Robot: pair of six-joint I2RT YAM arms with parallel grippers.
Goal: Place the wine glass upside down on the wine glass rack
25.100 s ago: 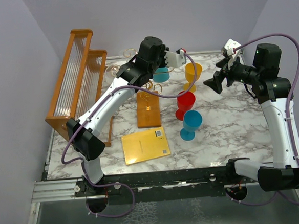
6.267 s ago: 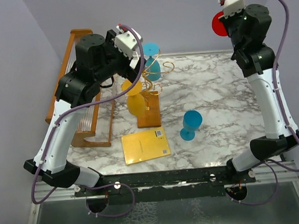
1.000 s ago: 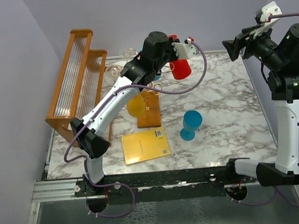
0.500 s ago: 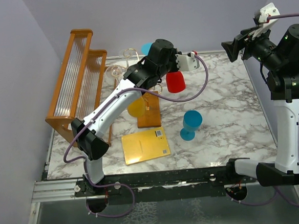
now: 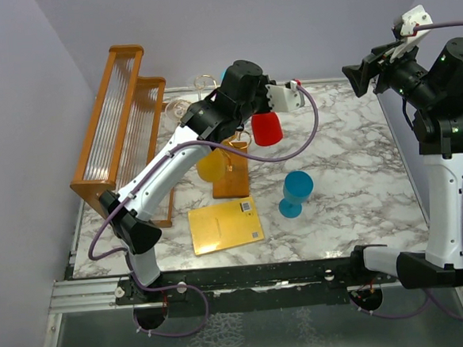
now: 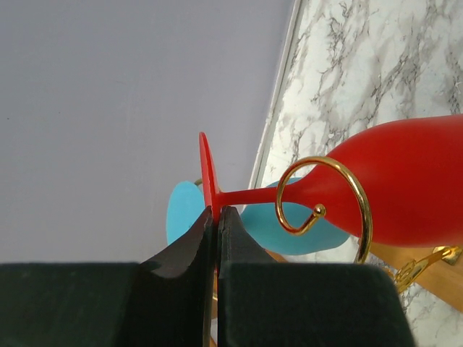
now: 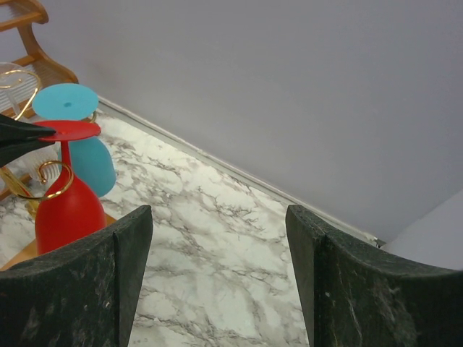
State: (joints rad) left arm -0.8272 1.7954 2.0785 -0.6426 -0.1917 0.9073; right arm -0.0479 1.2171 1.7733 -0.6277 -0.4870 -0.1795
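My left gripper (image 5: 268,107) is shut on the foot of a red wine glass (image 5: 266,129) and holds it upside down, bowl down, at the wine glass rack. In the left wrist view the jaws pinch the red foot disc (image 6: 210,181), and the stem lies within a gold spiral arm (image 6: 318,210) of the rack. The rack's brown base (image 5: 230,181) stands mid-table. A yellow glass (image 5: 209,165) and a blue glass (image 7: 79,155) hang on it. My right gripper (image 7: 217,289) is open and empty, high at the right (image 5: 360,75).
Another blue glass (image 5: 296,193) stands upright on the marble table, right of the rack. A yellow booklet (image 5: 225,225) lies in front of the rack base. A large wooden two-tier frame (image 5: 121,126) stands along the left edge. The back wall is close behind.
My left gripper has moved the red glass, bringing its stem into the rack's spiral arm. The right arm has moved up.
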